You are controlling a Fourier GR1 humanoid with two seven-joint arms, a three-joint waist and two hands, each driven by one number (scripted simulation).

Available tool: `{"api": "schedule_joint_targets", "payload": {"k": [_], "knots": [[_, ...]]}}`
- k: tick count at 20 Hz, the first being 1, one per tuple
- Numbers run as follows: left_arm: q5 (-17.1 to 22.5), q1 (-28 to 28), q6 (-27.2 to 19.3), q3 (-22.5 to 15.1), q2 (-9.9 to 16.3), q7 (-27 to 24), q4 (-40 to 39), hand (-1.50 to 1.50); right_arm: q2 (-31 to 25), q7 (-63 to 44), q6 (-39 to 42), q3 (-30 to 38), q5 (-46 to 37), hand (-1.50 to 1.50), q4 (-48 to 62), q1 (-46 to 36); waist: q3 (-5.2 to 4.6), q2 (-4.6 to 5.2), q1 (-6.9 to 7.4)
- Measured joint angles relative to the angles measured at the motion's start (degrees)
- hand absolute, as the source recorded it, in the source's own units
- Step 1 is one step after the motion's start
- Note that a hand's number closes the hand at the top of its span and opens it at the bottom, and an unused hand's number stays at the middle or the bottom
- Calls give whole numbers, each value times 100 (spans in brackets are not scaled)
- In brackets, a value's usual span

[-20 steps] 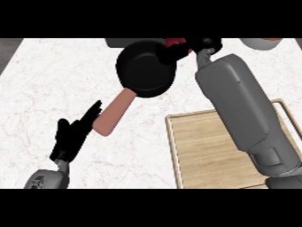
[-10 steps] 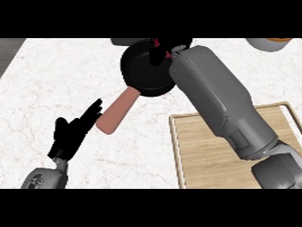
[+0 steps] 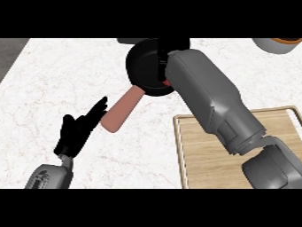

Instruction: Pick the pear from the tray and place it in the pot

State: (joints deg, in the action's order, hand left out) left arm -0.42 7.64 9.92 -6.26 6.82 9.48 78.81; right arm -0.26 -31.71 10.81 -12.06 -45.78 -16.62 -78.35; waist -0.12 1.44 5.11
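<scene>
Pear: hidden from you; only a red sliver shows at the pot [image 3: 146, 71], beneath the right forearm [image 3: 209, 102], and you cannot confirm what it is. Right hand [image 3: 172, 44] sits over the pot, its grasp not discernible. Lower squarely inside the rim before releasing, clear of the pink handle [image 3: 121, 113]. Left hand [image 3: 80, 131] rests relaxed, fingers straight. Wooden tray [image 3: 199, 159] lies on white marble counter [image 3: 55, 80]; a bowl [image 3: 279, 44] sits top right.

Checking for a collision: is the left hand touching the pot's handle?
Cannot tell. In the head view the left hand's straight fingertips end right at the edge of the pot's handle, with no plain gap or contact showing.
</scene>
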Motion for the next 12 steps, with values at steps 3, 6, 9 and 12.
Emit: {"api": "schedule_joint_targets", "payload": {"k": [3,6,9,12], "knots": [[-15,57,17,-9,-11,-4,-44,0,13,139,-182,137,236,-150,85,-43,3,21,46],[-16,166,13,-5,-45,17,-117,0,20,463,-850,410,585,-150,-169,45,9,39,69],[13,132,39,17,-28,5,-110,0,23,820,-1588,797,965,-150,-454,84,16,34,73],[-26,142,-21,6,-74,-26,-125,0,25,1095,-2374,1164,1352,-150,-724,100,17,20,51]]}}
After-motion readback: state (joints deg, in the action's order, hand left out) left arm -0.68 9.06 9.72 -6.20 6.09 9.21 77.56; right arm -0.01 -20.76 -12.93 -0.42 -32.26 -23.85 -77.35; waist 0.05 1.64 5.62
